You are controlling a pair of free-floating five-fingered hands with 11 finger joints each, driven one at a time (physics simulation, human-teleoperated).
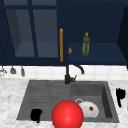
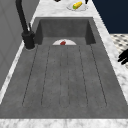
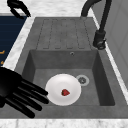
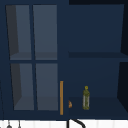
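**Plate nearest the right hand**

Plate [image 3: 63,89] flat in the basin's front half, beside the drain. Right hand [image 3: 15,91] at the basin's front-right corner, fingers spread straight, empty. Left hand [image 1: 36,115] at the drainboard's front edge, state unclear.

A home kitchen is shown. A dark grey sink [image 1: 105,87] with a ribbed draining board [image 2: 65,75] is set into a marbled white tabletop [image 1: 10,97], and a black faucet [image 1: 68,75] is mounted behind it. White wall tiles [image 1: 100,71] are seen at the back, with utensils [image 1: 13,70] hung on them. Above, a navy wall cabinet [image 4: 95,30] with a glazed door [image 4: 32,57] is fitted, and an oil bottle [image 4: 86,98] is kept on its shelf. A white plate [image 3: 63,89] lies in the basin.
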